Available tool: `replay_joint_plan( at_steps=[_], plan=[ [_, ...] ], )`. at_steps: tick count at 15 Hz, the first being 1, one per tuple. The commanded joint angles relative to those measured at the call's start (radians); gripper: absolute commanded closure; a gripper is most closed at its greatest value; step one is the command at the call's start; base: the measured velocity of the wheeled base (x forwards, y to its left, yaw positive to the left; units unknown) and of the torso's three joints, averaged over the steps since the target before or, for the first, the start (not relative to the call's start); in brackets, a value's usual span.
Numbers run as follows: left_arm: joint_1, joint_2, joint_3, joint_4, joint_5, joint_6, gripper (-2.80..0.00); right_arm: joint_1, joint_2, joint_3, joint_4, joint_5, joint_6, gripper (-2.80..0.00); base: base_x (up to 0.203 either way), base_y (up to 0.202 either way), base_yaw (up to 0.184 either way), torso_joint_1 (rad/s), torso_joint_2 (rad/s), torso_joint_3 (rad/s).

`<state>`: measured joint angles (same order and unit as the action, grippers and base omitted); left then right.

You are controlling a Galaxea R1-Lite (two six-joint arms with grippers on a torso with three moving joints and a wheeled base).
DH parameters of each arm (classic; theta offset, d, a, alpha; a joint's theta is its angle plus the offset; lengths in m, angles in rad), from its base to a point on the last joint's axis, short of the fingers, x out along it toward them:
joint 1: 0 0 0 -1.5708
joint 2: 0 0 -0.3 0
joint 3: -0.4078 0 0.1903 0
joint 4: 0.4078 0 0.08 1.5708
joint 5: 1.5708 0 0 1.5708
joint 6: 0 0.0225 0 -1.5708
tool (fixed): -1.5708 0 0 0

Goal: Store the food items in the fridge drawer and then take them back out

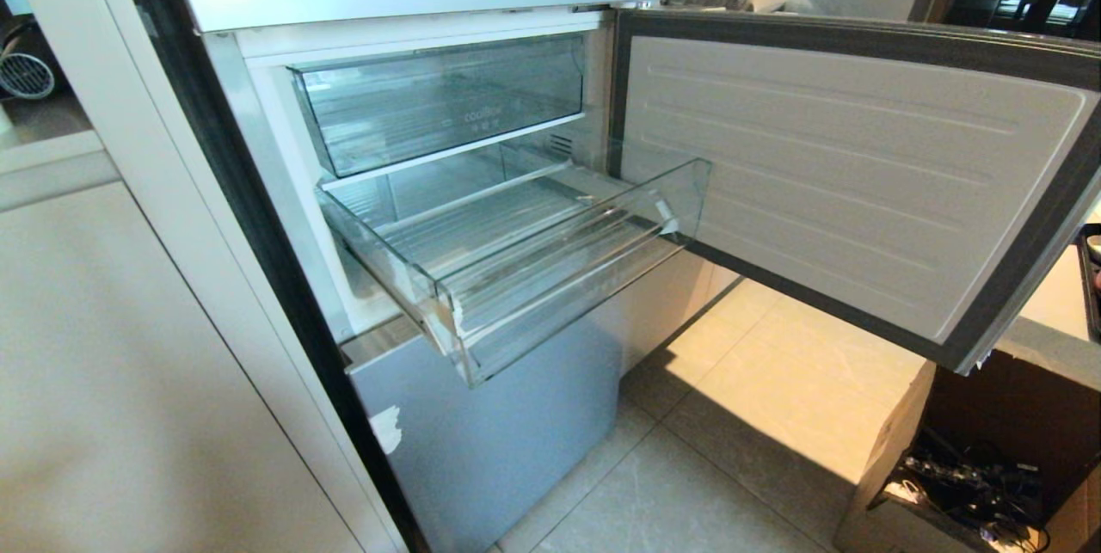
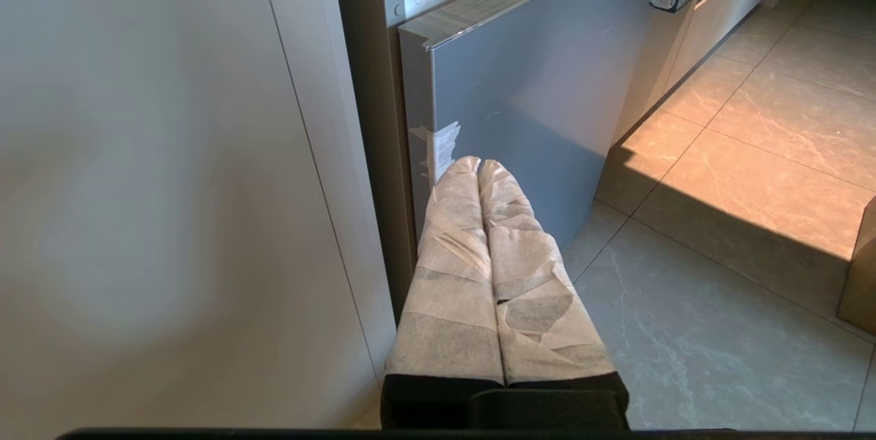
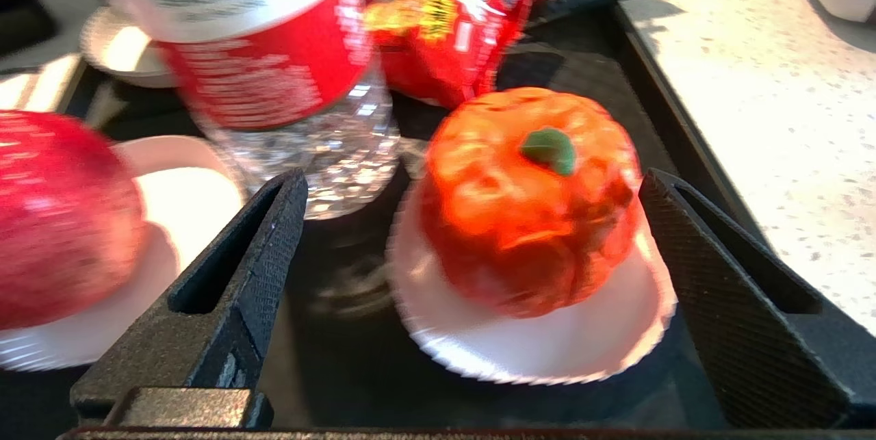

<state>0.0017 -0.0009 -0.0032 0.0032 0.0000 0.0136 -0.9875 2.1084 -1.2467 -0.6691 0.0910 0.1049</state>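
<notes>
The fridge door (image 1: 860, 183) stands wide open and the fridge drawer (image 1: 525, 278) is pulled well out, its ribbed clear floor bare, with the deeper clear bin (image 1: 443, 101) above it pushed in. None of the food has gone in yet. Off to the robot's right, a black tray (image 3: 657, 84) sits on a pale speckled counter (image 3: 773, 98), and the right gripper (image 3: 465, 241) hangs over it with its jaws spread wide, one on each side of an orange pumpkin-shaped thing (image 3: 527, 200) with a green stem, which sits on a small white paper plate (image 3: 547, 344). Nothing is pinched yet. Just beside it are a red apple (image 3: 61, 221) on its own plate, a clear bottle (image 3: 274, 50) with a red label and a red snack packet (image 3: 445, 29). The left gripper (image 2: 479, 166), fingers wrapped in white tape and pressed together, idles low by the grey lower door (image 2: 520, 91). The worry, to my eye, is the plate: if the jaws close too low they could catch its rim and drag it along, or tip the pumpkin off. Its rounded sides might also squirt out of a shallow pinch. The bottle stands close to one finger and could be knocked over. Later, the drawer's front wall could snag the pumpkin on the way in.
</notes>
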Motion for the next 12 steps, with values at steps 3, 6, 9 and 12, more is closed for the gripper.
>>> replay_joint_plan(
  at_steps=[3, 6, 9, 12],
  plan=[
    [0.0, 0.001, 0.0, 0.0, 0.0, 0.0, 0.0, -0.023, 0.037, -0.024, -0.005, 0.001, -0.002, -2.8, 0.0, 0.0, 0.0, 0.0, 0.0, 0.0],
    [0.0, 0.001, -0.001, 0.0, 0.0, 0.0, 0.0, -0.031, 0.059, -0.04, -0.006, 0.004, -0.002, -2.8, 0.0, 0.0, 0.0, 0.0, 0.0, 0.0],
    [0.0, 0.001, 0.0, 0.0, 0.0, 0.0, 0.0, -0.031, 0.075, -0.051, -0.006, 0.011, -0.001, -2.8, 0.0, 0.0, 0.0, 0.0, 0.0, 0.0],
    [0.0, 0.001, 0.0, 0.0, 0.0, 0.0, 0.0, -0.031, 0.091, -0.062, -0.006, 0.018, 0.0, -2.8, 0.0, 0.0, 0.0, 0.0, 0.0, 0.0]
  ],
)
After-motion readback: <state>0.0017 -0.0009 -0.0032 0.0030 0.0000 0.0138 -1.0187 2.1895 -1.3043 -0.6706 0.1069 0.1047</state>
